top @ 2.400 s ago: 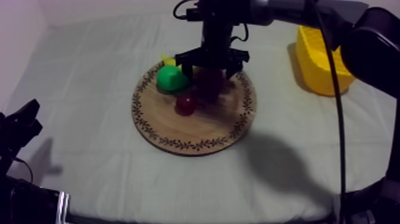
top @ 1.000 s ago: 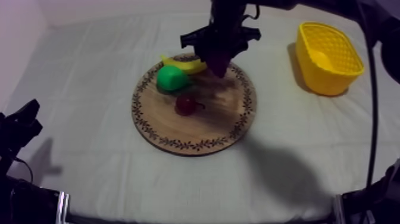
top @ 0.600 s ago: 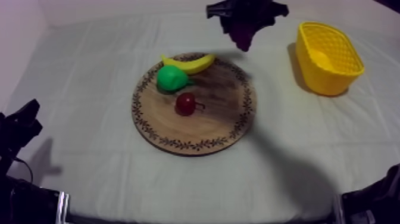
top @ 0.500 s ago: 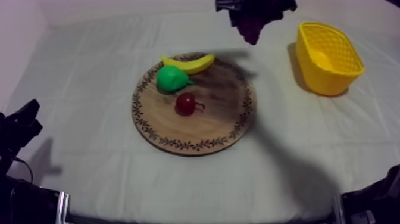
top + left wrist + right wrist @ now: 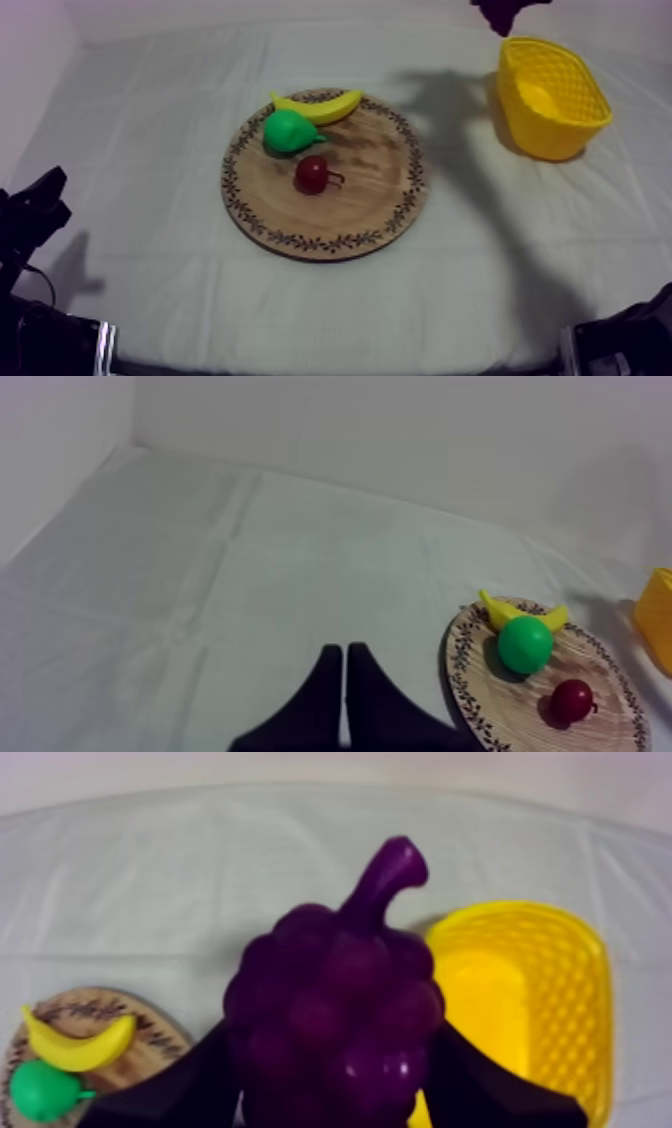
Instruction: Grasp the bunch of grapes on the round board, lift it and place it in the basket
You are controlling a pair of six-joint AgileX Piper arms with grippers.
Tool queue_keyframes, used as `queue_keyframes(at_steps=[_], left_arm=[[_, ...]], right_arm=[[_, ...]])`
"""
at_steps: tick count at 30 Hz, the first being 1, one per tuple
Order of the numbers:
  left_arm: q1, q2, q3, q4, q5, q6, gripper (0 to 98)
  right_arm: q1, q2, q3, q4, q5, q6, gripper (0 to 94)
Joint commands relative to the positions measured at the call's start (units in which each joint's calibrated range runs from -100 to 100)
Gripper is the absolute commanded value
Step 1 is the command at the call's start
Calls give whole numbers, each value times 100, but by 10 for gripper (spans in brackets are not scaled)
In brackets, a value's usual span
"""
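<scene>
**Transport step, bunch held clear of the board.** The dark purple toy bunch of grapes (image 5: 330, 1022) hangs in the air, stem upward, near the yellow plastic lattice basket (image 5: 530, 125), on the side of the basket that faces the round wooden board with a patterned rim (image 5: 350, 215). The right jaws stand part-open to the width of the bunch and are clamped on its two flanks, touching nothing else. From the right wrist view the bunch overlaps the basket's near rim. Whether it hangs over the opening or just short of it cannot be told.

The board lies on the bench (image 5: 150, 120) under its grey-white cloth, well apart from the basket. It carries a yellow toy banana (image 5: 318, 105), a green toy pear (image 5: 286, 131) and a small red fruit (image 5: 311, 175), and the place of the grapes is bare wood.

By judgement the lift is done and the carry is in hand. The next move calls for bringing the bunch squarely above the basket's opening and lowering it past the rim. The jaws should part only then, so that the bunch does not catch the wall or roll out.

The left jaws lie pressed together as a narrow wedge and hold nothing. They sit low over the cloth, beyond the board from the basket.
</scene>
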Motion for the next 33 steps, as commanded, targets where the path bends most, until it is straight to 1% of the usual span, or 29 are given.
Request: queue_keyframes(at_steps=[1,8,12,20,26,33], left_arm=[[-1,0,-2,-2,0,0,1],[-1,0,-2,-2,0,0,1],[-1,0,-2,-2,0,0,1],[-1,0,-2,-2,0,0,1],[-1,0,-2,-2,0,0,1],[-1,0,-2,-2,0,0,1]], right_arm=[[202,-30,97,20,-149,78,298],[620,-82,469,134,-595,135,299],[797,-41,667,155,-731,190,298],[993,190,913,99,-740,214,296],[1096,444,956,115,-721,184,295],[1234,748,969,94,-685,273,318]])
